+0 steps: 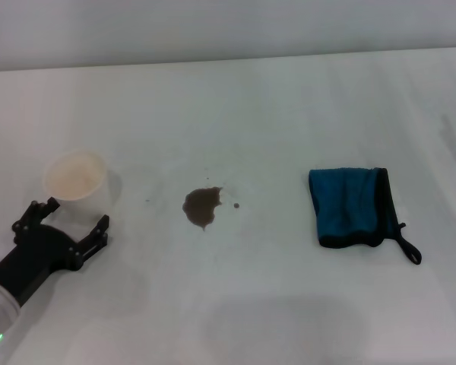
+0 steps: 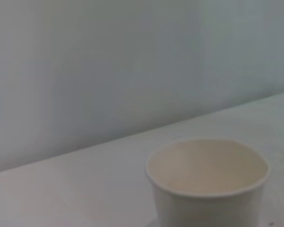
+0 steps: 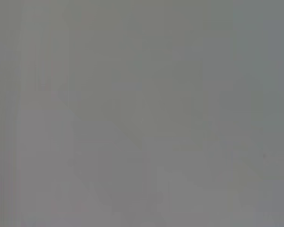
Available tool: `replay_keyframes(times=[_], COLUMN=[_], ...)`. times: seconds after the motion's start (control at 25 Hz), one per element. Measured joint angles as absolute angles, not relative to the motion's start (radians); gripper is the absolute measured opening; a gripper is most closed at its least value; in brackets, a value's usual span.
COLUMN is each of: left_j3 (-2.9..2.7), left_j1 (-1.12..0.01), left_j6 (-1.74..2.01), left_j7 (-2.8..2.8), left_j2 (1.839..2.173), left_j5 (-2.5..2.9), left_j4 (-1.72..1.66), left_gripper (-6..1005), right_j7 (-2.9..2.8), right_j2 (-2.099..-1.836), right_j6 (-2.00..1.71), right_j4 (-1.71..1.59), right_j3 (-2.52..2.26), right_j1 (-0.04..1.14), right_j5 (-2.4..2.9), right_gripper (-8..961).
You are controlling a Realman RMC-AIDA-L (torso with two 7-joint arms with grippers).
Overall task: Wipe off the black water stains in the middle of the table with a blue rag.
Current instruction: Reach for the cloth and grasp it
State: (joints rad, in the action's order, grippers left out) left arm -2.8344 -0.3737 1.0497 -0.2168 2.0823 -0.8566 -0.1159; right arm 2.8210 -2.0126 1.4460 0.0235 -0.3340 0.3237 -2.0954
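The black water stains (image 1: 202, 206) form a small dark brown blotch near the middle of the white table (image 1: 235, 99), with tiny specks beside it. To its right lies the blue rag (image 1: 352, 206), folded, with black edging and a black loop at its near right corner. My left gripper (image 1: 77, 214) is at the near left, open, its two black fingers spread just in front of a white cup. Nothing is held between them. The right gripper is out of view, and the right wrist view shows only a plain grey surface.
A white plastic cup (image 1: 76, 175) stands upright at the left of the table, just beyond my left gripper; the left wrist view shows the cup (image 2: 208, 182) close up and empty. The table's far edge (image 1: 228, 57) meets a pale wall.
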Motion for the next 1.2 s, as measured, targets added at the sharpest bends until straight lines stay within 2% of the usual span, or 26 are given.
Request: replay_keyframes(times=[0.56,0.84,0.92,1.04,1.2], left_j3=[-2.785,-2.692,-2.670,-2.650,-2.648], left_j1=[-0.207,-0.133,-0.122,-0.117,-0.127], left_j6=[1.319,1.448,1.488,1.539,1.569], left_j7=[-0.211,-0.182,-0.180,-0.180,-0.179], left_j2=[2.077,2.077,2.077,2.077,2.077], left_j5=[-0.929,-1.057,-1.092,-1.132,-1.163], left_j4=[-0.087,-0.047,-0.028,-0.012,0.002], left_gripper=[891,893,893,892,892], right_j7=[2.697,2.024,1.826,1.576,1.244], right_j2=[-2.010,-1.998,-1.993,-1.960,-1.865], right_j6=[1.465,1.201,1.128,1.093,1.150], right_j4=[0.011,-0.213,-0.297,-0.395,-0.483], right_j3=[-0.326,-0.395,-0.445,-0.521,-0.637], right_j1=[0.324,0.302,0.293,0.290,0.311], right_j5=[-2.100,-2.049,-1.993,-1.882,-1.713], right_gripper=[860,860,814,746,725])
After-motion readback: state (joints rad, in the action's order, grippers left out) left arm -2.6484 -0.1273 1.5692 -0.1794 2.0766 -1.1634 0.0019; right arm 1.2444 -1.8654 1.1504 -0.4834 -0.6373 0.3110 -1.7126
